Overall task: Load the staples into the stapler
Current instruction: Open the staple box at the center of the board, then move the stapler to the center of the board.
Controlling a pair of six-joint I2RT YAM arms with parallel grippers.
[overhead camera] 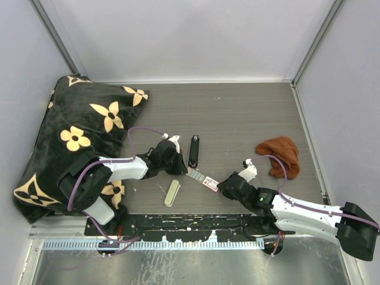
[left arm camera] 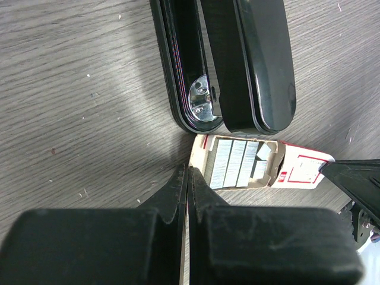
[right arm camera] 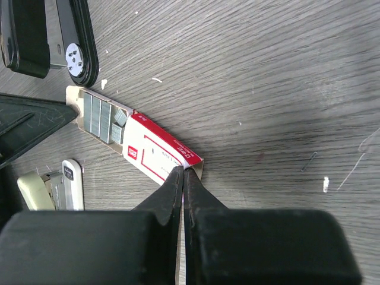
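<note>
The black stapler [overhead camera: 193,151] lies hinged open on the grey table, with its top arm [left arm camera: 255,59] beside its channel. Just below it is the red-and-white box [right arm camera: 160,153]. Its cardboard tray is slid out and shows rows of silvery staples [left arm camera: 234,161]. My left gripper [left arm camera: 189,171] is shut, its tips against the tray's outer corner. No cardboard shows between them. My right gripper [right arm camera: 184,172] is shut on the far end of the box sleeve. In the top view the two grippers face each other across the box [overhead camera: 205,180].
A cream-green oblong [overhead camera: 172,192] lies near the front edge, below the left gripper. A brown cloth [overhead camera: 280,155] sits at the right. A black flowered cushion [overhead camera: 77,136] fills the left side. Small bits of debris [right arm camera: 325,184] dot the wood.
</note>
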